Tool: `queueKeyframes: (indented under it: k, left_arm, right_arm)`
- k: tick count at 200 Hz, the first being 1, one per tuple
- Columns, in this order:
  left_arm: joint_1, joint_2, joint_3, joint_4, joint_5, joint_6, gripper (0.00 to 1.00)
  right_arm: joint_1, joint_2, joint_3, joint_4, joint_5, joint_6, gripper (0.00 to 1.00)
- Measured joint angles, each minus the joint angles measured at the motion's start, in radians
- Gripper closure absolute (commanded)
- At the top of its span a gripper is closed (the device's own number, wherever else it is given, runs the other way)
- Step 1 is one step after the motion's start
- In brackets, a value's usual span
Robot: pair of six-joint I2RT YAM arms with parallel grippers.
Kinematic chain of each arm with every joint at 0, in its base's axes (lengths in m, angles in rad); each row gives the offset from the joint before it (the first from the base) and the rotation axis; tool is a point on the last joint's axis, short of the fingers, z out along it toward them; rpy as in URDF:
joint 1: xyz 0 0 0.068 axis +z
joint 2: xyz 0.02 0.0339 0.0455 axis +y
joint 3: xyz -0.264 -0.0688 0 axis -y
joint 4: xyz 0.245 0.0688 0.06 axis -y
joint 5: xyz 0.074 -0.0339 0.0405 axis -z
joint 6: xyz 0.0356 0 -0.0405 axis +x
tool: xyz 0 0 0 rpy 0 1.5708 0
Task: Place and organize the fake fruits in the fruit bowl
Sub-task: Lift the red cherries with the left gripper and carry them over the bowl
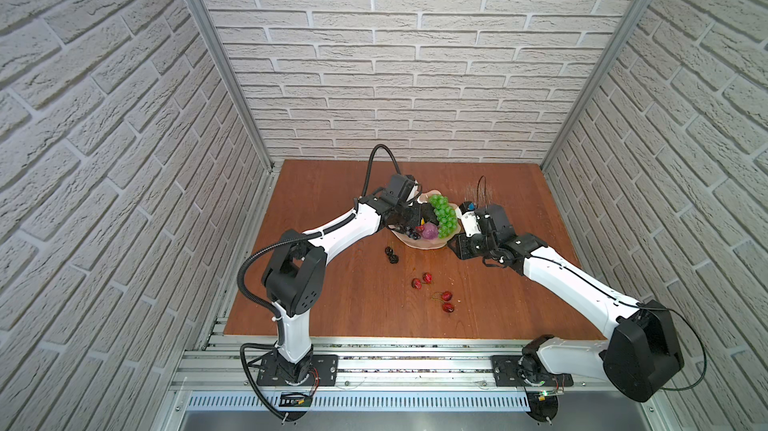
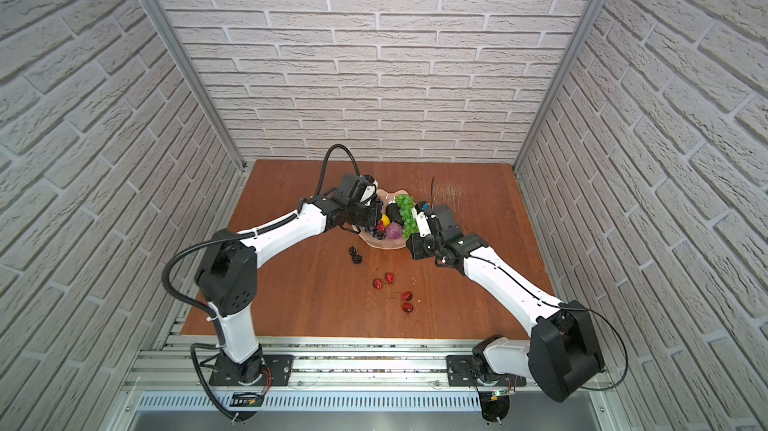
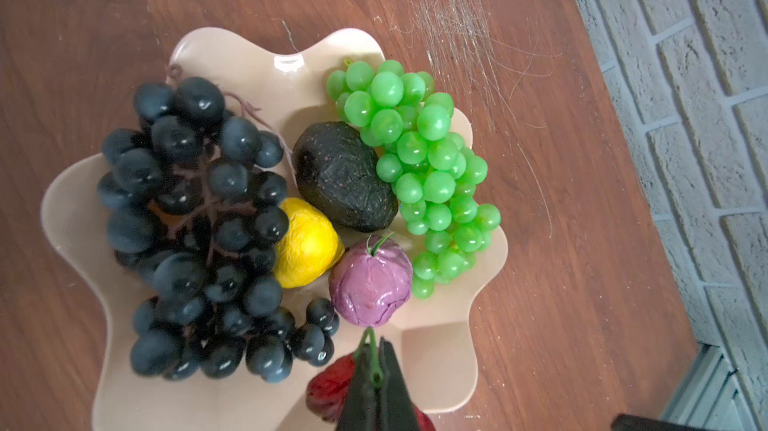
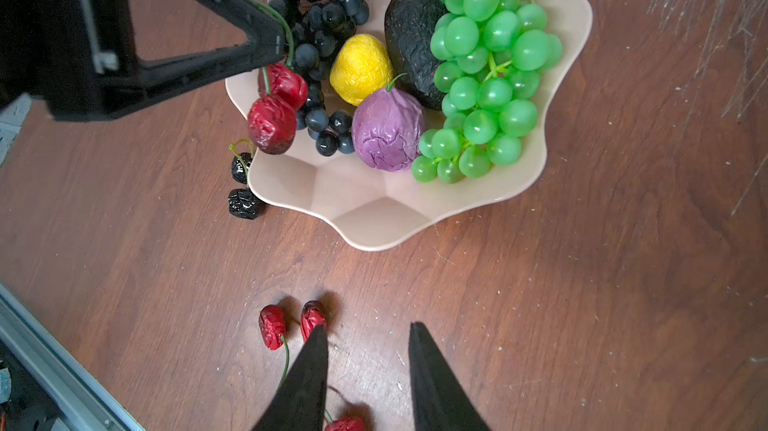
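The pale fruit bowl [image 4: 374, 208] [image 1: 419, 244] holds dark grapes [image 3: 195, 225], green grapes [image 4: 482, 63], a lemon [image 3: 307, 242], an avocado [image 3: 340, 175] and a purple round fruit [image 4: 386, 130]. My left gripper [image 4: 278, 44] [image 3: 376, 350] is shut on the green stem of a pair of red cherries [image 4: 274, 117], which hangs over the bowl's near-left rim. My right gripper [image 4: 368, 331] [image 1: 455, 248] is open and empty above the table, right of the bowl. Below it lie two pairs of red cherries [image 1: 422, 280] [image 1: 446, 302]. Black cherries [image 4: 245, 192] lie on the table just off the bowl, in front and to the left.
The wooden table [image 1: 332, 304] has a scratched patch [image 1: 478, 192] behind the bowl. Brick-pattern walls close in the back and both sides, and a metal rail [image 1: 395, 362] runs along the front edge.
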Motion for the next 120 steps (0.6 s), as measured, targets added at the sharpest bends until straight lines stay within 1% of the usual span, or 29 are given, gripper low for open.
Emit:
queueKeyframes:
  k: [45, 83, 107, 120]
  left_arm:
    - [0.002, 0.078, 0.069, -0.002, -0.006, 0.049, 0.97]
    - [0.002, 0.122, 0.092, -0.008, -0.021, 0.084, 0.92]
    - [0.002, 0.129, 0.092, -0.01, -0.024, 0.098, 0.8]
    - [0.002, 0.129, 0.092, -0.009, -0.026, 0.101, 0.72]
  right_arm:
    - [0.0, -0.006, 0.0, -0.016, 0.004, 0.0, 0.65]
    - [0.0, -0.006, 0.0, -0.023, 0.004, -0.001, 0.65]
    - [0.0, -0.013, -0.001, -0.035, 0.004, 0.0, 0.65]
    - [0.0, -0.021, -0.001, -0.039, 0.004, -0.001, 0.65]
